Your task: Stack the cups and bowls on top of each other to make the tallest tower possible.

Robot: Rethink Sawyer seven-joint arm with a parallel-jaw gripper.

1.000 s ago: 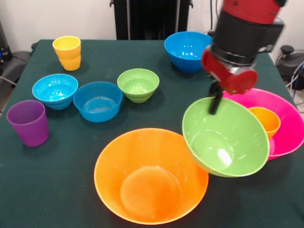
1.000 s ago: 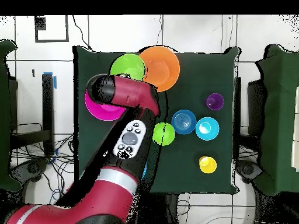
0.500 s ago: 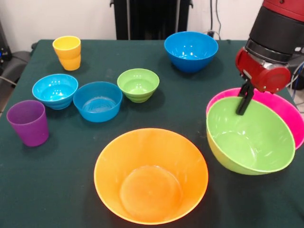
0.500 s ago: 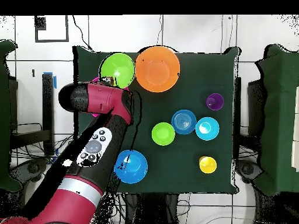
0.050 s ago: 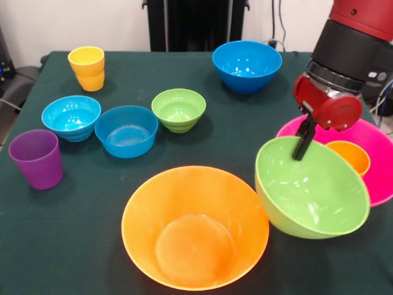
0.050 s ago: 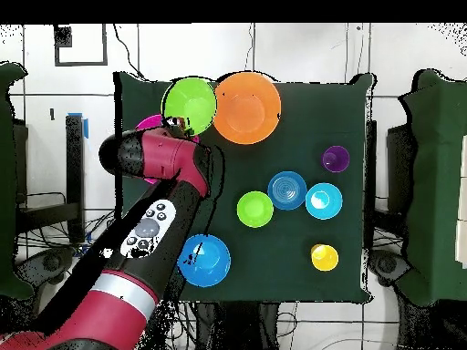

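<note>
1. We see the medium green bowl (image 5: 310, 190) at lower right of the front view, tilted and lifted, pinched at its far rim by the gripper (image 5: 303, 140), whose fingers are closed on that rim.
2. Just behind it sits the large pink bowl (image 5: 374, 178) w/ the orange cup (image 5: 347, 156) inside; that's the tower base so far. The green bowl overlaps the pink one's near edge but isn't seated on the cup yet, as far as we can judge.
3. In the overhead view the green bowl (image 6: 189, 106) shows at upper left, beside the large orange bowl (image 6: 246, 108); the pink bowl (image 6: 149, 123) is mostly hidden under the arm.
4. Progress: early. We count one cup nested in one bowl as done, one bowl in hand.
5. Left to stack: large orange bowl (image 5: 195, 226) at bottom centre, small green bowl (image 5: 178, 109), small blue bowl (image 5: 126, 130), cyan bowl (image 5: 71, 117), purple cup (image 5: 37, 158) at left, yellow cup (image 5: 86, 67) at upper left, medium blue bowl (image 5: 247, 64) at top centre.
6. Next, in our view: centre the green bowl over the orange cup, lower, let go.
</note>
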